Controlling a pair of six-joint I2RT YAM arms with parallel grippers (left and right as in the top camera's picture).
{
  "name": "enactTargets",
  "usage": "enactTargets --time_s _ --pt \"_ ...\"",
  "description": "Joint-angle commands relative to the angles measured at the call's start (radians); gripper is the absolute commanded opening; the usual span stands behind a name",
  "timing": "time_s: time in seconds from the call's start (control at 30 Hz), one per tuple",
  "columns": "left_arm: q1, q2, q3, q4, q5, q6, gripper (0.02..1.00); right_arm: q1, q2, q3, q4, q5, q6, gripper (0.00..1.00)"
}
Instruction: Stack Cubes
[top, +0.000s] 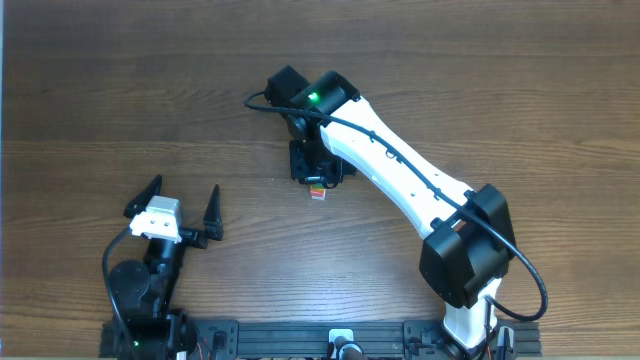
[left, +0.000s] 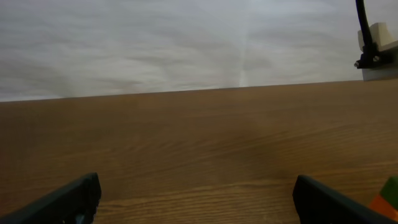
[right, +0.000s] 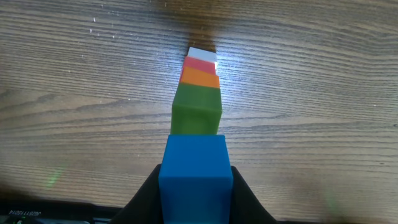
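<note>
Clamping the blue cube (right: 195, 158) between its fingers, the right gripper (right: 196, 198) holds it directly over the green cube (right: 197, 112). Beneath come the orange cube (right: 200, 77), the red cube (right: 199, 64) and the white cube (right: 203, 55), lowest on the table (right: 74, 93). Well apart, the left gripper (top: 186, 186) sits wide open, holding nothing.
</note>
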Motion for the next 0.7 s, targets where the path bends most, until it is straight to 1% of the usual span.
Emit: enactTargets --time_s 0.03,0.7 --pt "0.003 -0.004 -0.005 -0.002 -0.004 0.011 1.000 0.006 0.032 -0.005 0.015 -0.008 0.008 0.012" --pt "0.003 -0.004 -0.005 -0.002 -0.004 0.011 1.000 0.007 0.051 -0.005 0.026 -0.008 0.008 0.012"
